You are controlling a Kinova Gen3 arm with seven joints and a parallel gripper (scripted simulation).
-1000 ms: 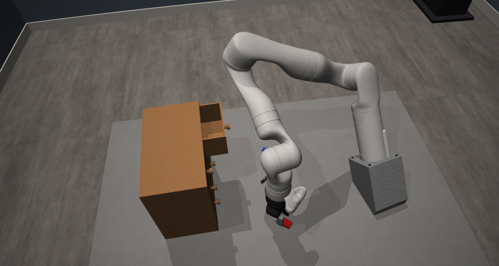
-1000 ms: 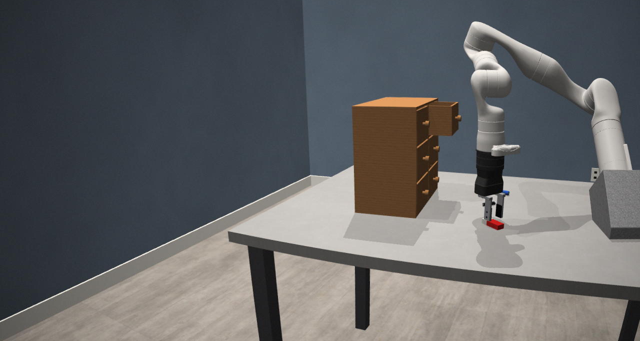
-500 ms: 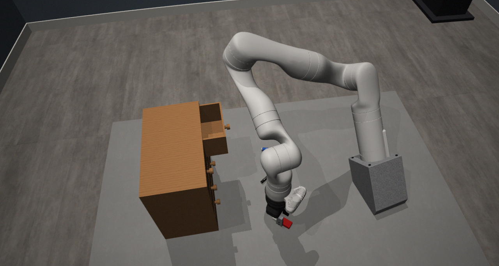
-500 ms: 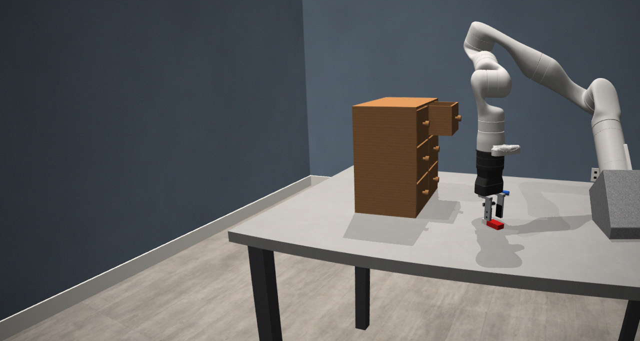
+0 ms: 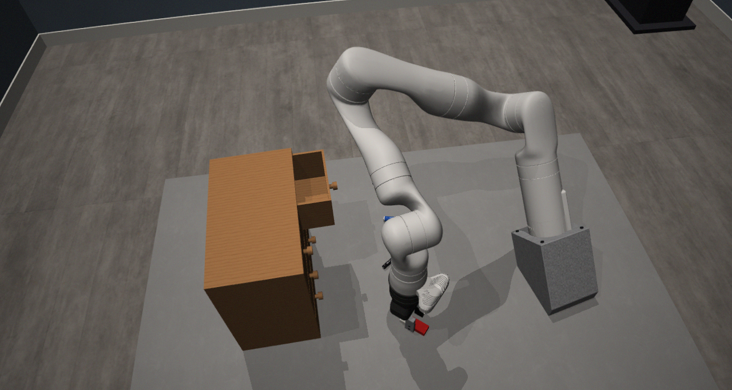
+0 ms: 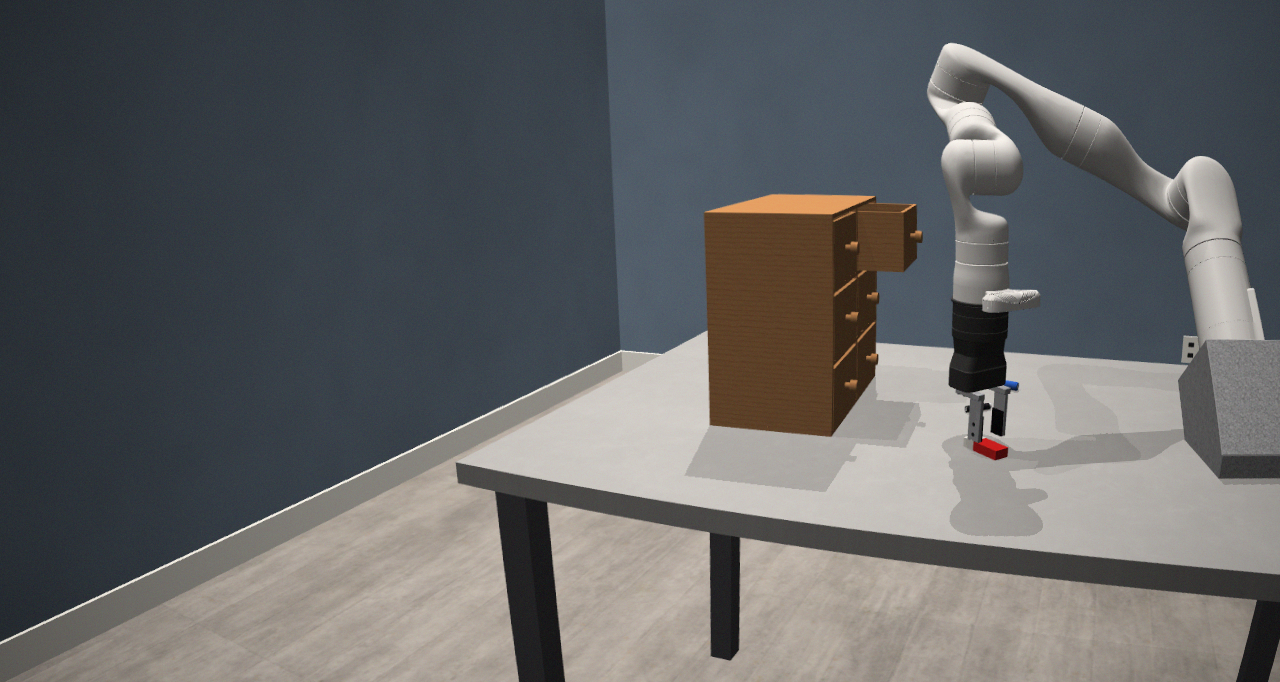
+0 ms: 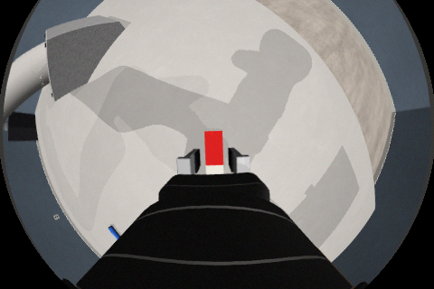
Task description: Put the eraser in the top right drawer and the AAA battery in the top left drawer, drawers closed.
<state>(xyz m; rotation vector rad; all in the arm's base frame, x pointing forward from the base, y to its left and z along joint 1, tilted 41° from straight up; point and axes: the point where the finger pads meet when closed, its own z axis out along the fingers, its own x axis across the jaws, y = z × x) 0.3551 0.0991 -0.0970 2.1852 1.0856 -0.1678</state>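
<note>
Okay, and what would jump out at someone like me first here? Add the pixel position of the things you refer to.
Probably the big pale arm (image 5: 455, 95) (image 6: 1078, 127), arched over the table. Next, the wooden chest (image 5: 250, 218) (image 6: 769, 320), its one top drawer (image 5: 314, 211) (image 6: 881, 241) pulled out. Then the bright red and white block (image 5: 421, 326) (image 6: 989, 449) (image 7: 213, 148) under the open gripper (image 5: 414, 320) (image 6: 987, 434) (image 7: 213, 156).
</note>
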